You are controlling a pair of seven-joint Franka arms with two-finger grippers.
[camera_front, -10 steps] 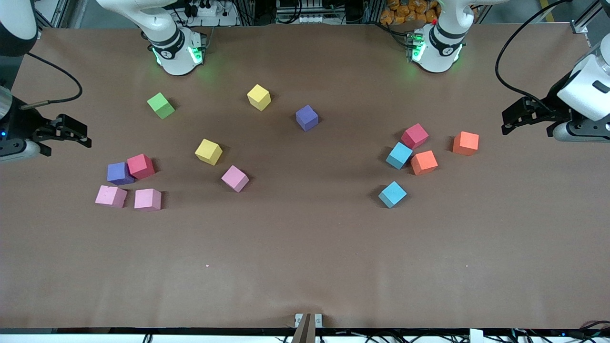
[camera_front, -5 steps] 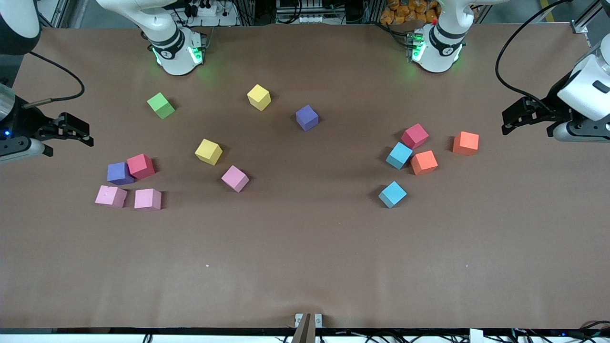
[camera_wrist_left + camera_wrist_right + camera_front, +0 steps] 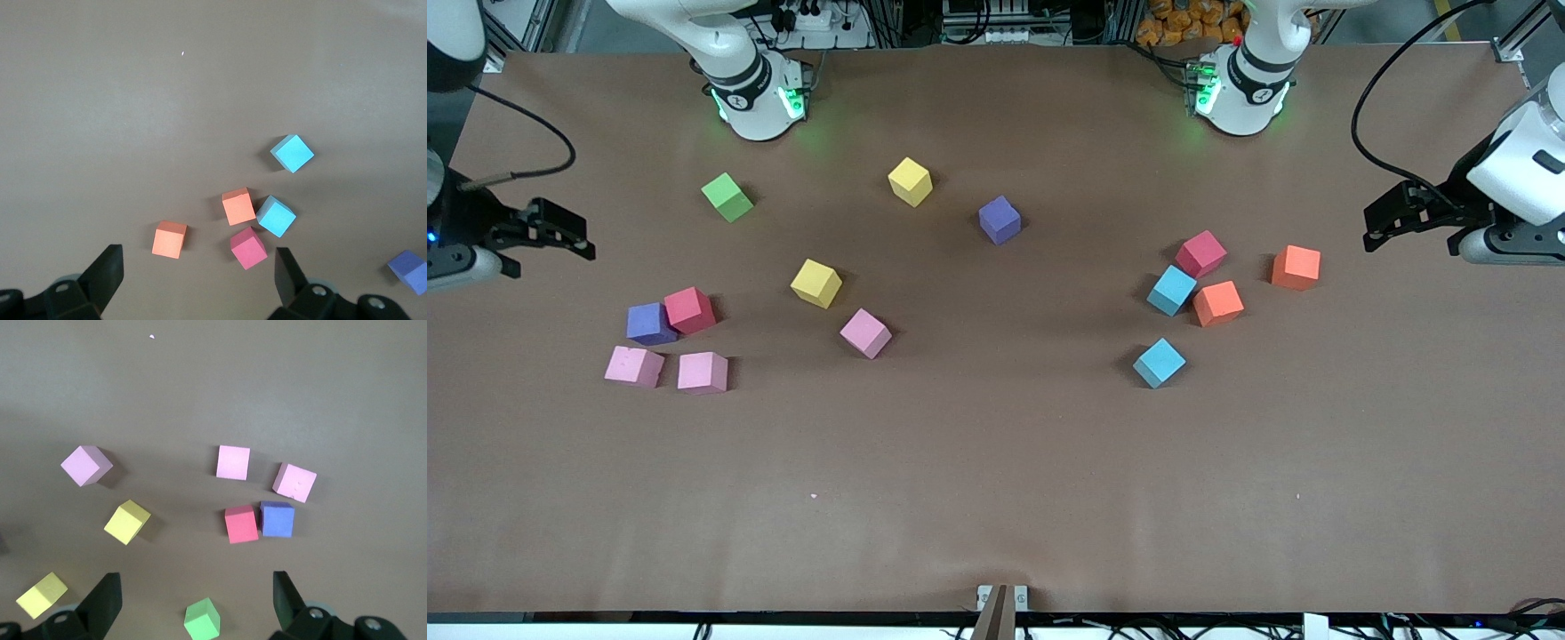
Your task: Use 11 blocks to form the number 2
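since a second ago the right claw [image 3: 574, 242] has lifted slightly at the worktop's [image 3: 996, 498] right-arm edge, jaws wide apart, empty. the left claw [image 3: 1383, 227] waits at the other edge, spread, holding nothing. the blocks [image 3: 866, 333] lie scattered, untouched.

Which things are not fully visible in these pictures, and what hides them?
- Purple cube: left wrist view, clipped by the picture's edge.
- Right pincer, open over the right arm's end of the table: front view, its wrist is cut off at the edge.
- Left pincer, open over the left arm's end: likewise.
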